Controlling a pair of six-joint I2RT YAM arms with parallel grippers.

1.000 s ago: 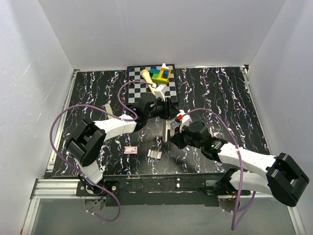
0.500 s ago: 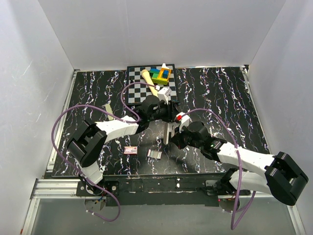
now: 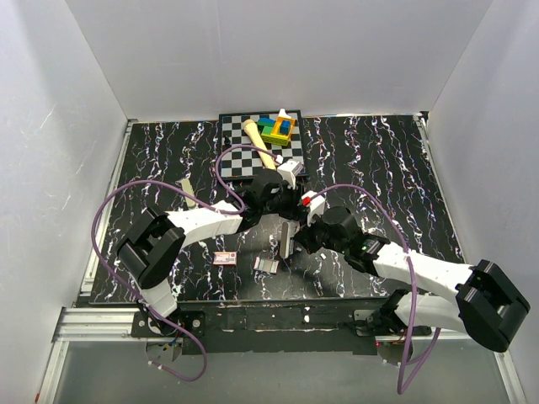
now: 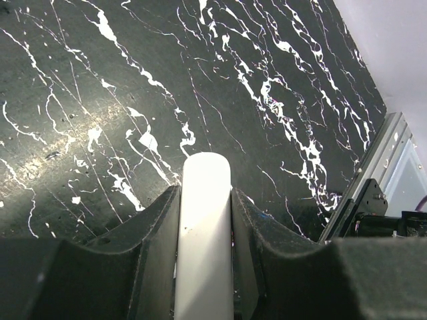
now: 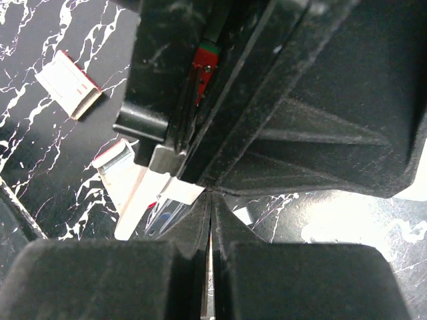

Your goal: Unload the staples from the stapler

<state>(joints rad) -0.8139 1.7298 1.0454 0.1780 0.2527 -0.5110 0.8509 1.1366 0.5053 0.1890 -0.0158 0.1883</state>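
Note:
The stapler (image 3: 289, 227) hangs in mid-air at the table's centre, swung open. Its white bar (image 4: 203, 227) sits clamped between the jaws of my left gripper (image 3: 283, 202), which is shut on it. My right gripper (image 3: 296, 240) is just below and to the right, jaws pressed together with their tips against the stapler's dark underside (image 5: 200, 100). A thin bright line shows in their slit; I cannot tell what it is. A short silvery strip of staples (image 3: 267, 264) lies on the table near the front edge and also shows as staples (image 5: 110, 157) in the right wrist view.
A small red-and-white box (image 3: 224, 257) lies left of the staples. A checkered mat (image 3: 240, 150) at the back carries coloured blocks (image 3: 278, 128) and a wooden stick (image 3: 257, 140). A pale strip (image 3: 186, 188) lies at the left. A metal rail (image 4: 380, 173) edges the table.
My left gripper has carried the stapler a little toward the front. The right gripper has stayed under it. Neither gripper's opening has changed.

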